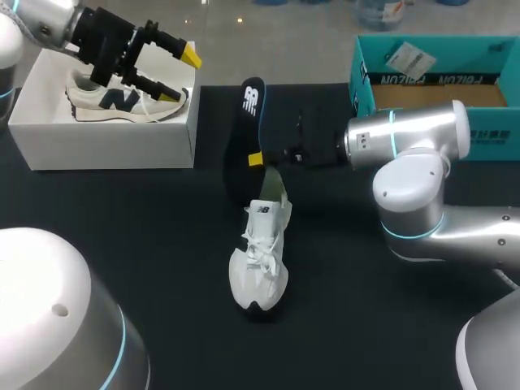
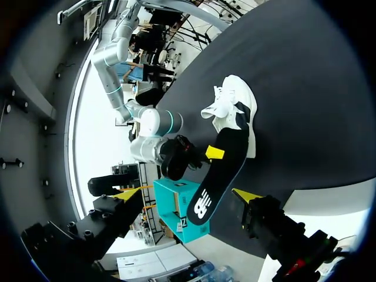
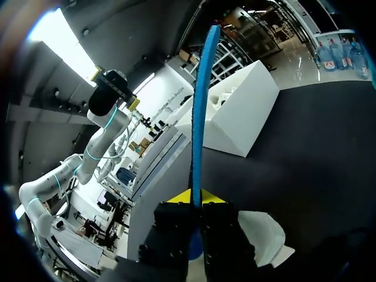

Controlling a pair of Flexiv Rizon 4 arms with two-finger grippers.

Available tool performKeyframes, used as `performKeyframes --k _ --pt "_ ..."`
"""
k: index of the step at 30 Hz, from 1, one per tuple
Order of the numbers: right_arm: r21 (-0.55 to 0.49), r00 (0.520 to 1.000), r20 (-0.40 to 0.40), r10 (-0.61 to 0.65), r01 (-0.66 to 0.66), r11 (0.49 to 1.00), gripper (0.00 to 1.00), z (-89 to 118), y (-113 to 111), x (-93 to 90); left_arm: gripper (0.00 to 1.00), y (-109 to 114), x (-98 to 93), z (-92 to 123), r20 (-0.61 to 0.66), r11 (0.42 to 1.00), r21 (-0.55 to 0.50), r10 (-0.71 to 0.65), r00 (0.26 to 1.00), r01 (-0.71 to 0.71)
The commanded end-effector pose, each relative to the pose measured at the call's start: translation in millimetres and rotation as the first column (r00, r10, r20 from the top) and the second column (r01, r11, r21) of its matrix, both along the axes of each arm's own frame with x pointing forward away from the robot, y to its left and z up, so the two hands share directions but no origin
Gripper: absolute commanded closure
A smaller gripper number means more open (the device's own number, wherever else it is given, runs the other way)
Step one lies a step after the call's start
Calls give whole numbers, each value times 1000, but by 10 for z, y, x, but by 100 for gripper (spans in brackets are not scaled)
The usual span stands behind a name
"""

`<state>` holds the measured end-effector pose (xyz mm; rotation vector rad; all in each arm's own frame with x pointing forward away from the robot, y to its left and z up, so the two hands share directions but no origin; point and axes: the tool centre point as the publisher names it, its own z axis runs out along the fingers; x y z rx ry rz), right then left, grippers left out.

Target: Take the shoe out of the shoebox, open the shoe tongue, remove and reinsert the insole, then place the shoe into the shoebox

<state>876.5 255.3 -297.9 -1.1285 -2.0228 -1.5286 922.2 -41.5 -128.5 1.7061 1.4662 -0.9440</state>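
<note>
Shoe (image 1: 262, 264) out of shoebox (image 1: 106, 142), on table (image 1: 122, 244); insole (image 1: 244, 138) removed — right gripper (image 3: 197, 197) clamped on it at the shoe's heel end, left gripper (image 1: 180, 75) spread apart over shoebox. Reinsertion and reboxing judged outstanding

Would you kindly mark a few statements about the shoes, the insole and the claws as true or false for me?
1. The right claw is shut on the insole. True.
2. The white shoebox is empty. False: a cream shoe with a navy mark lies in it.
3. The left claw is open and holds nothing. True.
4. The insole lies flat inside the white shoe. False: it stands up outside that shoe, held in the right claw.
5. The white shoe sits in the white shoebox. False: it rests on the black table, apart from the box.
</note>
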Motion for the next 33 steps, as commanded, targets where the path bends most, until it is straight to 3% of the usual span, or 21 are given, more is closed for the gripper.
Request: performKeyframes --k 1,7,14,19,27,33 --pt "-33 1000 14 -10 11 999 100 86 -46 -7 0 2 -10 1 2 1000 3 1 1000 -1" --pt "-54 999 50 -16 18 998 100 248 -128 79 0 2 -10 1 2 1000 3 1 1000 -1" --pt "-57 997 70 -14 18 998 100 288 -161 171 0 2 -10 1 2 1000 3 1 1000 -1" --pt "-36 999 38 0 1 999 100 154 -109 165 0 2 -10 1 2 1000 3 1 1000 -1" --pt "-25 999 -32 1 -2 1000 100 -84 -15 -2 0 2 -10 1 2 1000 3 1 1000 -1" --pt "-38 1000 -21 -16 16 999 100 -13 -77 -39 0 2 -10 1 2 1000 3 1 1000 -1"
